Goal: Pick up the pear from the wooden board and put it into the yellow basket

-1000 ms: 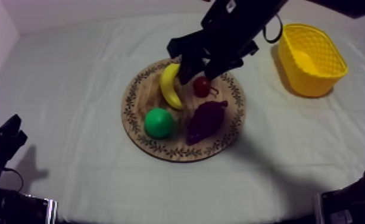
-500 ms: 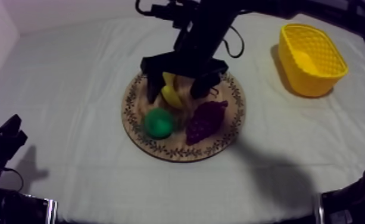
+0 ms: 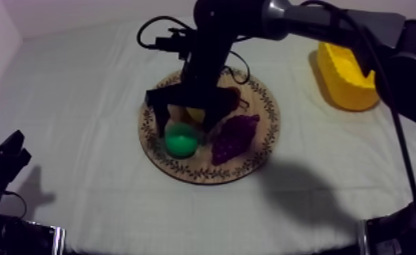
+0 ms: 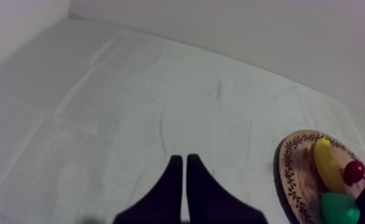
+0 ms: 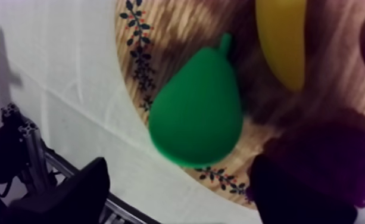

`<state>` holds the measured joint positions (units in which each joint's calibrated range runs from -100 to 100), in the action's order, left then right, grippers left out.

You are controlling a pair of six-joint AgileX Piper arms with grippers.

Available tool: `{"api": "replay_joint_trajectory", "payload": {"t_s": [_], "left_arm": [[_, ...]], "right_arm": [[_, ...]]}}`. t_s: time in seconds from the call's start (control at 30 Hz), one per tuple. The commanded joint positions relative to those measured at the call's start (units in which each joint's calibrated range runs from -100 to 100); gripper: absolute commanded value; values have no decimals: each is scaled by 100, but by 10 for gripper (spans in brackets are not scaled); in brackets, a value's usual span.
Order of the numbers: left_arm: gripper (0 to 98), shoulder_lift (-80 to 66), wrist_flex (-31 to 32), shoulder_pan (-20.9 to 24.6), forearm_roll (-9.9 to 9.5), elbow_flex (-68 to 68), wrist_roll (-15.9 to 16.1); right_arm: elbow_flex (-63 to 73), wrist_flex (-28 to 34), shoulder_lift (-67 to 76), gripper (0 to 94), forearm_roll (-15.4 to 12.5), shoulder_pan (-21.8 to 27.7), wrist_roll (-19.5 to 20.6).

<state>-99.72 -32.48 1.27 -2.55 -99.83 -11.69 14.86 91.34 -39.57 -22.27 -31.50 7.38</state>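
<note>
Pear (image 5: pixel 196 110) smooth, green, teardrop-shaped, on round pattern-rimmed wooden board (image 5: pixel 178 30).

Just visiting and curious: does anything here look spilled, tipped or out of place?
Nothing stands out. The green pear, yellow banana, small red fruit and purple grapes all lie on the round wooden board; the yellow basket stands upright.

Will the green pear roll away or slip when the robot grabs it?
Probably it could roll: the pear is round and lies on its side on the board. It looks smooth, so it might slip between the fingers. Being a toy, it is probably light.
</note>
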Motion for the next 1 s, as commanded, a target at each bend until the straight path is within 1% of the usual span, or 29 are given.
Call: {"api": "replay_joint_trajectory", "payload": {"t_s": [0.0, 0.3, 0.6, 0.67, 0.8, 0.97], "left_arm": [[1, -2, -1, 0, -1, 5, 0], [1, -2, -1, 0, -1, 5, 0], [1, -2, -1, 0, -1, 5, 0], [1, -2, -1, 0, -1, 5, 0], [1, -2, -1, 0, -1, 5, 0], [1, -2, -1, 0, -1, 5, 0]], "right_arm": [[35, 0, -121, 918, -10, -2, -24], [306, 6, -566, 905, -60, -15, -14], [565, 26, -994, 779, -77, -51, -29], [593, 13, -1052, 726, -78, -53, -41], [633, -24, -1088, 584, -58, -35, -65], [631, -60, -1005, 429, -21, 6, -110]]}}
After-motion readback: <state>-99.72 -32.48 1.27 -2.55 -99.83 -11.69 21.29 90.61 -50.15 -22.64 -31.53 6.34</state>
